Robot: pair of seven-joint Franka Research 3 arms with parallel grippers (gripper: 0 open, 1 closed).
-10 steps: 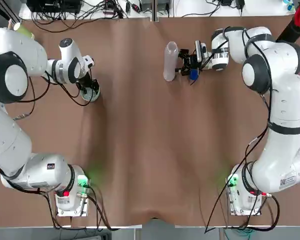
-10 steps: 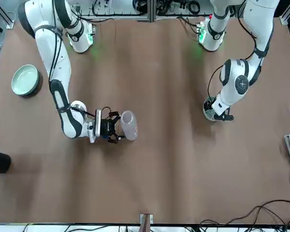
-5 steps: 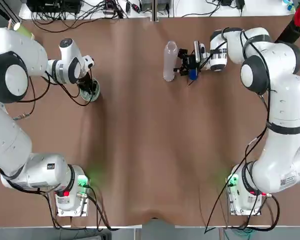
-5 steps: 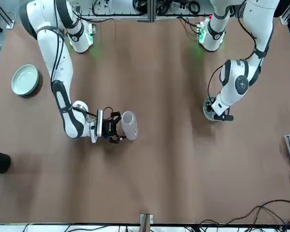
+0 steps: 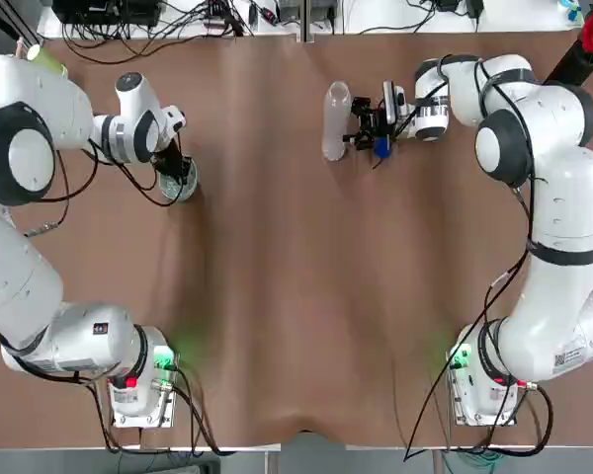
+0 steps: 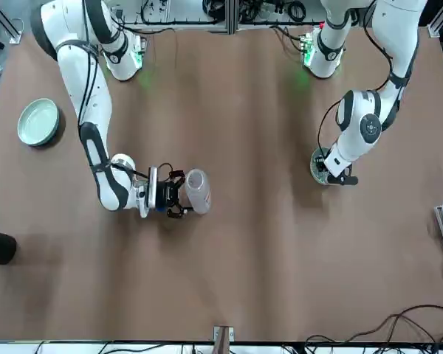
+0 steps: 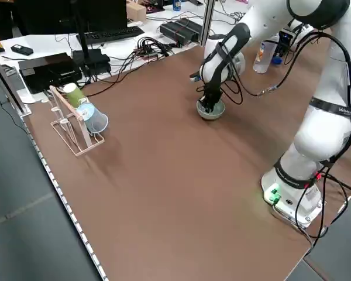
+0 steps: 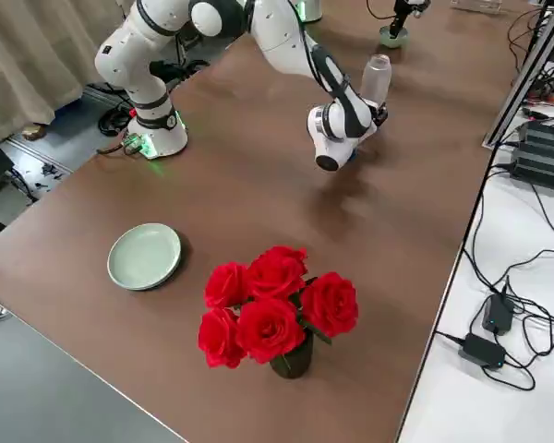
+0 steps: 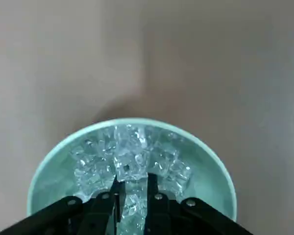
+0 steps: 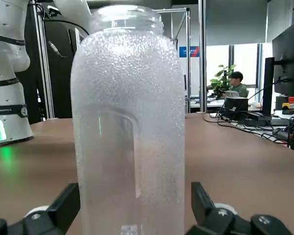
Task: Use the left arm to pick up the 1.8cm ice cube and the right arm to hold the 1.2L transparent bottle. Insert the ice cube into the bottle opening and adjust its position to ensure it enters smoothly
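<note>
Left end effector (image 9: 136, 181) is dipping into the green bowl (image 9: 218, 164), pinching an ice cube (image 9: 135, 199) among others. Right end effector (image 10: 136, 198) is spreading its fingers either side of the bottle (image 10: 130, 132), which is standing upright on the tabletop (image 5: 277, 296).

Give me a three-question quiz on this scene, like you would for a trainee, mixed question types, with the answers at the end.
1. True or false: the bottle at the right gripper lies flat on its side.
2. Where is the left gripper?
A) above the pale green plate
B) at the bowl of ice cubes
C) at the flowers
3. Fill in the blank: in the right side view, the flowers in the dark pot are ____.

Key: 1 false (it is upright); 2 B; 3 red.
</note>
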